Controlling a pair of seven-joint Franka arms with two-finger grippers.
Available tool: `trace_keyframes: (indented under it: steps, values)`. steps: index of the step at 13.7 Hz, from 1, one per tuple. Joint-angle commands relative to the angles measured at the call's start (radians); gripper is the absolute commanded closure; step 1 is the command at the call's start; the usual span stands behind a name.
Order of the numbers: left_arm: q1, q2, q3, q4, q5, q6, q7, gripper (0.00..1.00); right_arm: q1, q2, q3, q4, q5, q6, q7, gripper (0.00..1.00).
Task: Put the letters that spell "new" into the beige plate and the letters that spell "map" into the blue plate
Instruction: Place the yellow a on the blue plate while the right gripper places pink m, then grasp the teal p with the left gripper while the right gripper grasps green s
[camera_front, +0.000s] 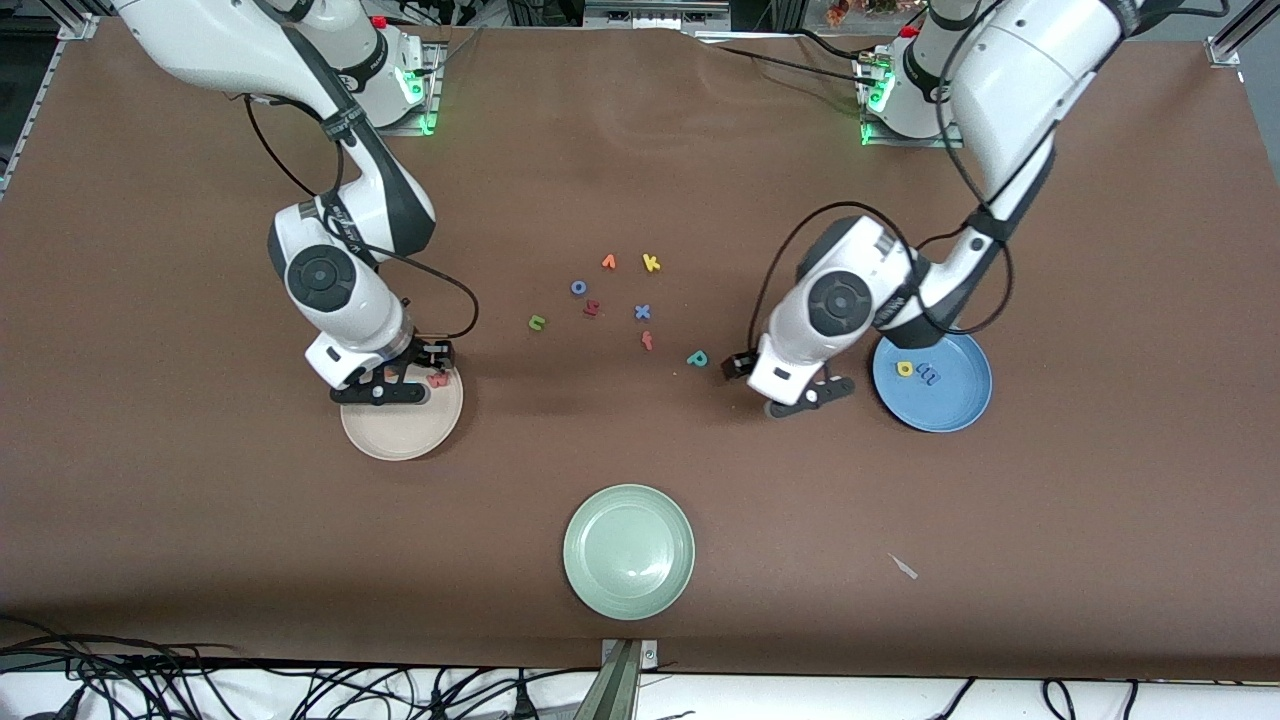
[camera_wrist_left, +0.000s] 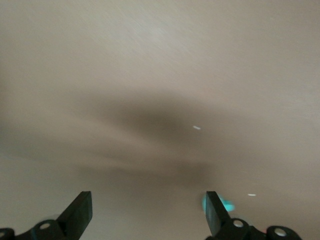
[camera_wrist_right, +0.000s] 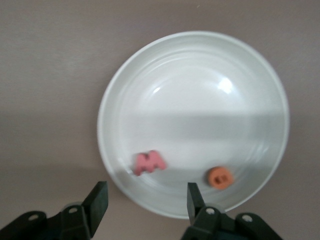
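The beige plate (camera_front: 400, 430) (camera_wrist_right: 200, 75) holds the pinkish-red w (camera_front: 437, 380) (camera_wrist_right: 149, 162) and the orange e (camera_wrist_right: 220, 177). My right gripper (camera_front: 385, 388) (camera_wrist_right: 145, 200) hangs open over that plate's rim with nothing between its fingers. The blue plate (camera_front: 950, 405) holds the yellow a (camera_front: 905, 369) and the blue m (camera_front: 929, 375). My left gripper (camera_front: 810, 397) (camera_wrist_left: 147, 212) is open and empty over bare table between the teal p (camera_front: 697, 358) (camera_wrist_left: 228, 205) and the blue plate. The yellow-green n (camera_front: 537, 322) lies on the table, toward the right arm's end of the loose letters.
Loose letters lie mid-table: an orange v (camera_front: 608, 262), a yellow k (camera_front: 651, 263), a blue o (camera_front: 578, 287), a dark red h-like letter (camera_front: 591, 309), a blue x (camera_front: 642, 312) and an orange-red letter (camera_front: 647, 341). A pale green plate (camera_front: 628, 550) sits nearest the front camera.
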Motion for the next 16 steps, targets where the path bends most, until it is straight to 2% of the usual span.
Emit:
trace_keyframes:
  steps: [1,5,7,9,13,16]
  values:
    - [-0.073,0.043,0.018,0.007,0.047,0.089,-0.187,0.00,0.014,0.006,0.074,-0.011,-0.002,0.011,0.206,0.28]
    - [-0.153,0.108,0.044,0.022,0.165,0.104,-0.378,0.00,0.091,0.032,0.086,-0.075,-0.002,0.141,0.426,0.28]
    - [-0.190,0.116,0.072,0.027,0.169,0.106,-0.409,0.01,0.126,0.040,0.086,-0.100,-0.002,0.178,0.490,0.28]
    - [-0.222,0.140,0.089,0.074,0.166,0.104,-0.417,0.04,0.155,0.051,0.085,-0.103,-0.011,0.185,0.532,0.28]
    - [-0.230,0.151,0.095,0.085,0.167,0.104,-0.435,0.22,0.162,0.078,0.085,-0.117,-0.019,0.232,0.535,0.29]
    - [-0.230,0.151,0.095,0.085,0.169,0.104,-0.434,0.36,0.162,0.094,0.083,-0.135,-0.057,0.257,0.535,0.31]
